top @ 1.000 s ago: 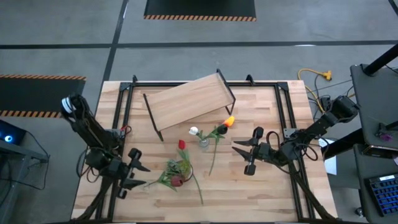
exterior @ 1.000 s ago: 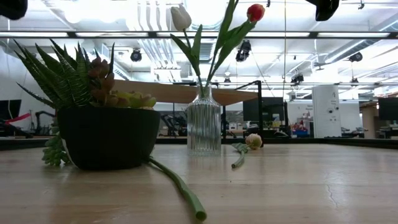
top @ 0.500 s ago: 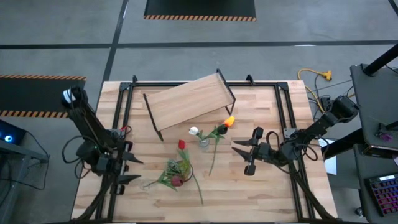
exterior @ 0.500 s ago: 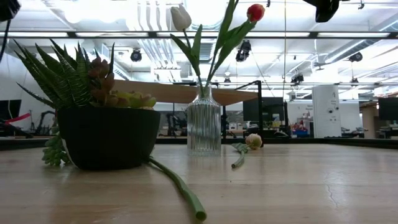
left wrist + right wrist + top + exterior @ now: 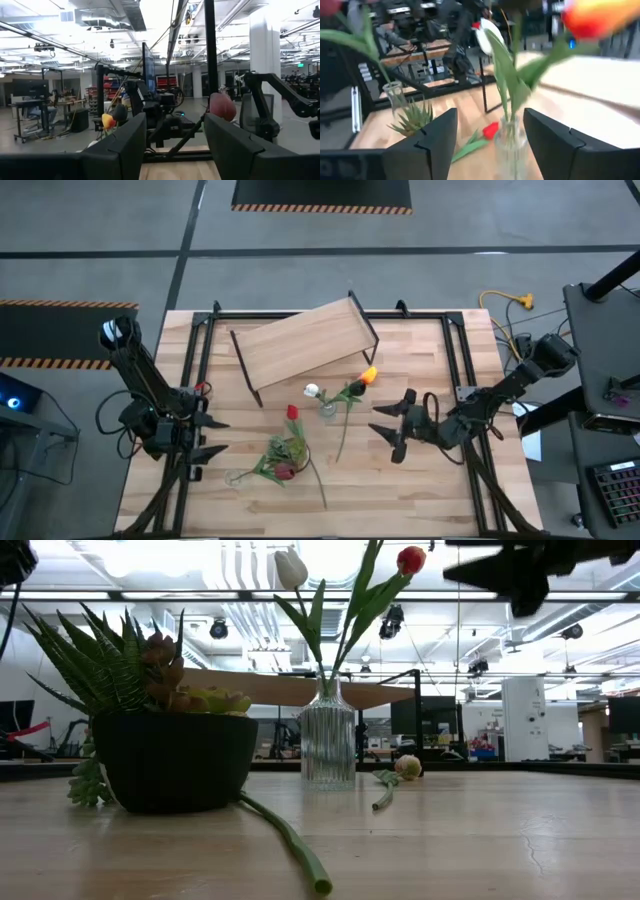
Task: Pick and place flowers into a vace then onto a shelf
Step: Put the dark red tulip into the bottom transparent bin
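Since a second ago the left arm has drawn back toward the left edge of the high view, and the right arm has swung slightly down and opened its gripper wider. The right gripper [image 5: 392,428] hangs with its fingers spread and nothing between them, just right of centre, aimed at the glass vase [image 5: 327,409], which its wrist camera frames between the two dark fingers [image 5: 425,145]; that aim suggests it is lining up on the vase or on a stem beside it. The left gripper [image 5: 207,437] is likewise open and empty at the lower left, clear of the work, probably to leave room. The vase stands mid-table and already holds three of the flowers, a white one [image 5: 311,390], a black one and an orange-yellow one [image 5: 368,375], leaning apart because the neck is loose around thin stalks. A red flower [image 5: 292,412] lies flat on the table [image 5: 430,490] just left of the vase, its stalk running down toward a dark pot of spiky greenery [image 5: 172,752]. The shelf [image 5: 300,345] sits toward the upper centre, bare, angled, well apart from the vase, so the placing step is not yet done.
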Controlling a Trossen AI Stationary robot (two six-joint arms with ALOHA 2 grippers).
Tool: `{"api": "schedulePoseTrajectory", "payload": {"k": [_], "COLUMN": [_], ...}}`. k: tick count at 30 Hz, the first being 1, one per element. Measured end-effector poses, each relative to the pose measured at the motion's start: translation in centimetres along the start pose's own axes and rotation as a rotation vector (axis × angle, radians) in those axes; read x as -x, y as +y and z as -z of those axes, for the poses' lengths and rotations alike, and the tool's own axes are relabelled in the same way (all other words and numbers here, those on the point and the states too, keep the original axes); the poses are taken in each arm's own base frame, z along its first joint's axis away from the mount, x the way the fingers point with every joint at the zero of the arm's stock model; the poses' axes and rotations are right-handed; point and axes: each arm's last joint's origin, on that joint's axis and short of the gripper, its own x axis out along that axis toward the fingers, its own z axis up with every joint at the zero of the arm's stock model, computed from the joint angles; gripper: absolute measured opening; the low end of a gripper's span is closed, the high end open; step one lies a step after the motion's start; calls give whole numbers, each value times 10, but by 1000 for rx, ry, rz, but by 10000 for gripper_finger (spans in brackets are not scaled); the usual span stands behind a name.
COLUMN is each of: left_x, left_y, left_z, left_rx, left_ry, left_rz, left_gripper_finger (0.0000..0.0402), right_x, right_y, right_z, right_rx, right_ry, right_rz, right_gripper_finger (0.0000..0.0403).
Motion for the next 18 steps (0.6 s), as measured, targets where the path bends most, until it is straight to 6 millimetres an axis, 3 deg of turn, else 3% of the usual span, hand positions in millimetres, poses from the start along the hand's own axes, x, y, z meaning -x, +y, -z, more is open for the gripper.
{"api": "schedulePoseTrajectory", "payload": {"k": [4,8,18], "left_x": [0,0,1], "left_y": [0,-1,-6], "left_z": [0,1,9], "left_rx": [0,-9,-116], "left_ry": [0,4,53], "left_rz": [0,3,42], "left_gripper_finger": [185,185,185], "right_x": [-8,-14,-35], "right_y": [-8,-7,24], "right_z": [10,19,24], "right_rx": [-150,-174,-90], "right_ry": [62,90,117], "right_rz": [71,98,84], "right_gripper_finger": [213,205,201]}}
